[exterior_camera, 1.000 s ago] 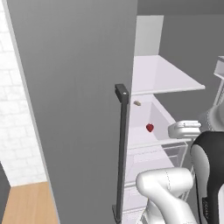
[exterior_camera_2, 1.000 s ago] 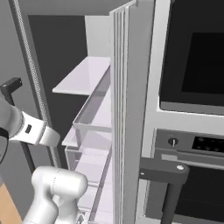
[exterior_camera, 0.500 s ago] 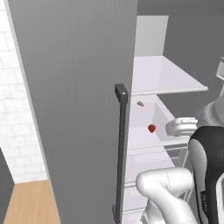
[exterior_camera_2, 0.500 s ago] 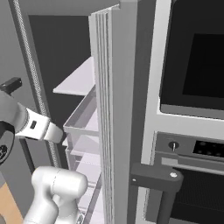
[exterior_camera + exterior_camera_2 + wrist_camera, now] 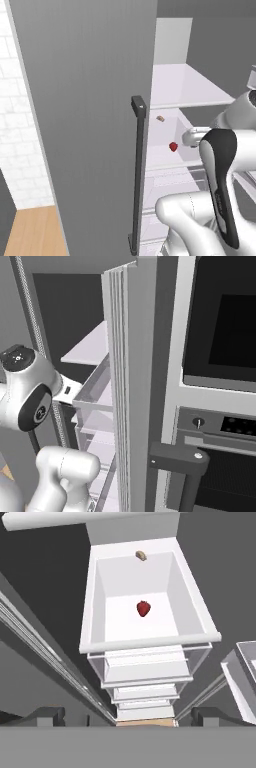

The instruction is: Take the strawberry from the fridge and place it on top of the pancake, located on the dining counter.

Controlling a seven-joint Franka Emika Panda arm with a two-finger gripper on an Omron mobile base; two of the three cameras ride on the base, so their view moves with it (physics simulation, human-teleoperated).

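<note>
The fridge (image 5: 90, 100) stands open, its grey door and dark bar handle (image 5: 139, 170) at my left. A tiny red strawberry (image 5: 173, 146) lies on a white shelf inside. In the hand view the strawberry (image 5: 143, 608) rests alone in the middle of a white tray-like shelf (image 5: 150, 643), well ahead of my gripper (image 5: 128, 718). The gripper is open, its two dark fingertips (image 5: 47, 714) wide apart with nothing between them. The pancake and the dining counter are out of view.
A small brown item (image 5: 141, 555) sits at the shelf's back edge. Clear drawers (image 5: 147, 677) stack below the shelf. The other fridge door's edge (image 5: 130, 381) stands close on the right, with a built-in oven (image 5: 220, 356) beyond it. A white shelf (image 5: 185, 87) hangs above the strawberry.
My arm has swung a little further into the fridge opening. In the right base view the door edge has shifted left. The strawberry has not moved, and the gripper stays open.
</note>
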